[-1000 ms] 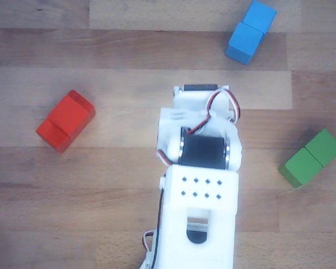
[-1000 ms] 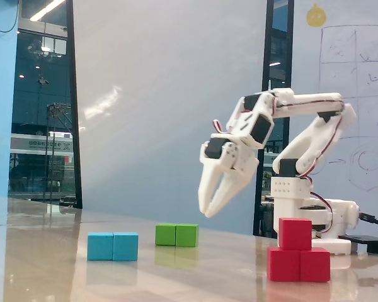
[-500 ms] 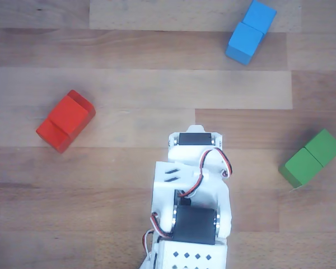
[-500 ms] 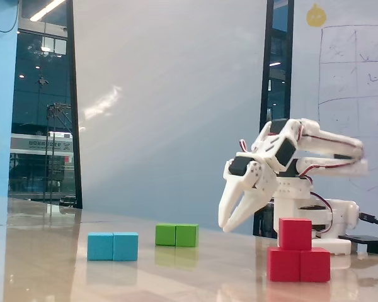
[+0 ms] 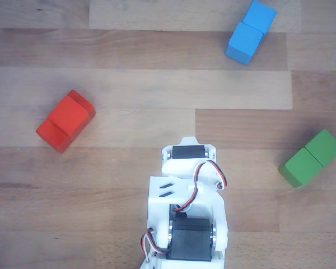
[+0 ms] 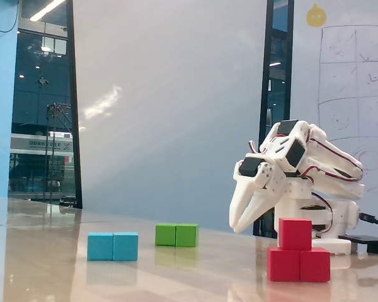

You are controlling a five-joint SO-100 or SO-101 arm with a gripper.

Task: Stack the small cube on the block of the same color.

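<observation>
The small red cube [image 6: 295, 233] sits on top of the red two-cube block [image 6: 299, 265], over its middle in the fixed view. In the other view the cube [image 5: 74, 112] rests on the middle of the block [image 5: 51, 132], at the table's left. My white gripper [image 6: 238, 227] hangs with its fingers pointing down, just left of the red stack and apart from it. The fingers lie close together and hold nothing. In the other view only the arm's body [image 5: 189, 185] shows from above, and the fingertips are hidden beneath it.
A blue two-cube block [image 5: 250, 32] lies at the top right in the other view, and a green one [image 5: 311, 158] at the right edge. In the fixed view the blue block [image 6: 113, 246] and the green block [image 6: 177, 234] stand left of the gripper. The arm's base [image 6: 315, 214] is behind the red stack.
</observation>
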